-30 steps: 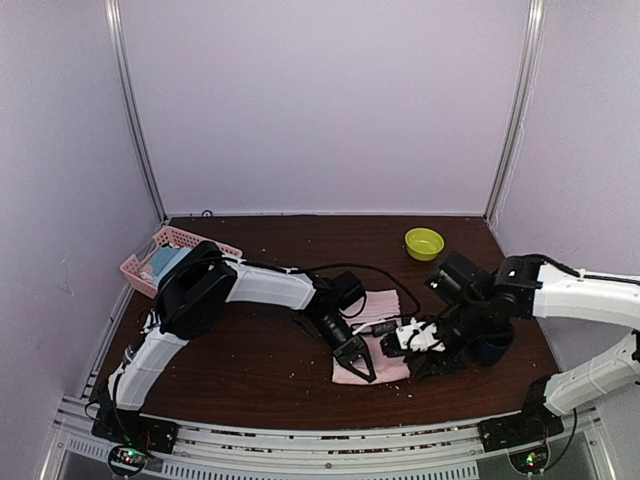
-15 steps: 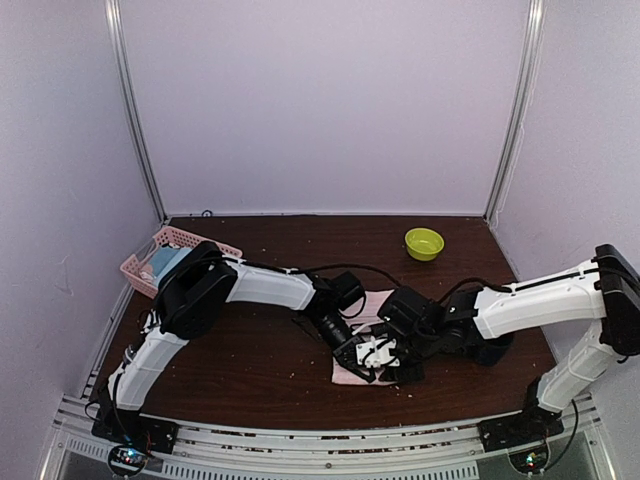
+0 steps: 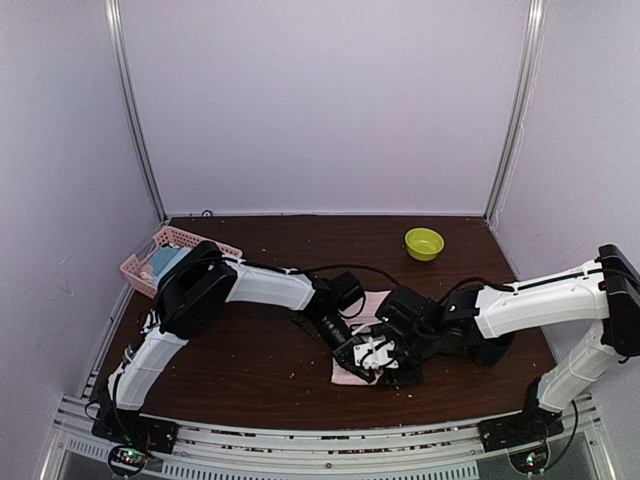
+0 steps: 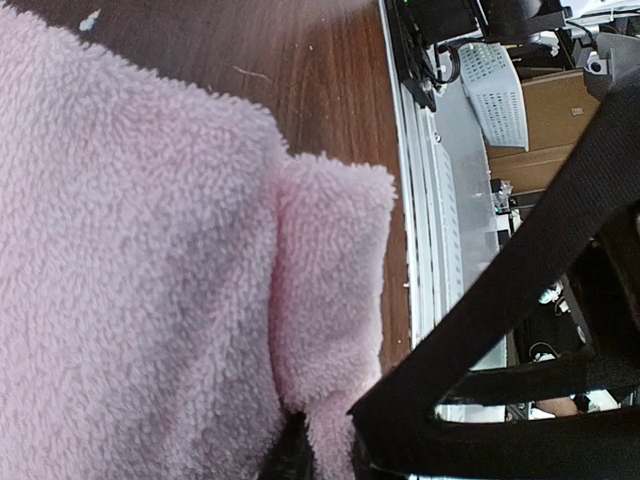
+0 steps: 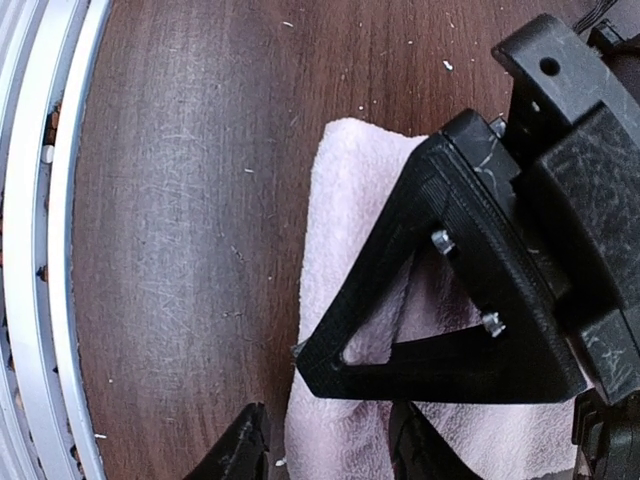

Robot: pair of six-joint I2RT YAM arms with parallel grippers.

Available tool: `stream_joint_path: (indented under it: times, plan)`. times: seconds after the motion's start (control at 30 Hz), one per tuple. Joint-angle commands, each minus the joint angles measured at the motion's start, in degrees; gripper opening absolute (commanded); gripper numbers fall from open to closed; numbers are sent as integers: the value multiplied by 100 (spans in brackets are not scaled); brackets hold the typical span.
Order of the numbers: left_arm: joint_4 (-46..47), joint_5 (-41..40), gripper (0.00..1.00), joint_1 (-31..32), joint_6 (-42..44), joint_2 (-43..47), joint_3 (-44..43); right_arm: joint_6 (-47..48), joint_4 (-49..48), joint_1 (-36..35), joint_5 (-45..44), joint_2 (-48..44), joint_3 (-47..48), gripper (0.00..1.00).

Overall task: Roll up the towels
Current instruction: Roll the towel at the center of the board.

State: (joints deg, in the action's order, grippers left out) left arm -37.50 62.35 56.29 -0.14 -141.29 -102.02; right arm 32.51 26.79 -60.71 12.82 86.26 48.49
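Observation:
A pale pink towel [image 3: 382,300] lies flat near the table's front middle. It fills the left wrist view [image 4: 130,250], where a small flap at its corner is folded up. My left gripper [image 3: 357,358] [image 4: 325,457] is shut on that flap, and pink cloth is pinched between its fingers. My right gripper [image 3: 385,365] [image 5: 330,447] stands open right beside it, its two fingers straddling the towel's [image 5: 350,200] near edge. In the right wrist view the left gripper's black triangular finger [image 5: 362,290] crosses over the towel.
A pink basket [image 3: 150,262] holding something blue-grey stands at the far left. A yellow-green bowl [image 3: 424,243] sits at the back right. A dark blue object [image 3: 492,350] lies under my right arm. The metal rail [image 3: 320,440] runs along the table's front edge.
My right arm has swung in from the right, so its open gripper now sits over the towel's near edge beside the left gripper. The left gripper has stayed in place on the towel.

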Motion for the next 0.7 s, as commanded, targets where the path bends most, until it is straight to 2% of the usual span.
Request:
stream_joint_path:
  times: [0.0,0.23,0.33,0.4,0.53,0.67]
  plan:
    - [-346,-566,14,-36,-16,-328,347,-281,-190,-107,-195,240,80,43]
    - [-210,-592,14,-39,-58,-212,521,-301,-419,-245,-594,678,18,38]
    - [-104,-568,14,-55,-103,-147,607,-294,-482,-252,-732,778,-5,24]
    - [44,-518,16,-86,-146,-10,734,-285,-523,-248,-869,866,-27,19]
    - [609,-1038,31,-137,-139,790,1305,-234,-370,-126,-691,968,48,8]
    - [1347,-2362,49,-220,-77,2065,2273,-224,145,222,279,965,333,5]
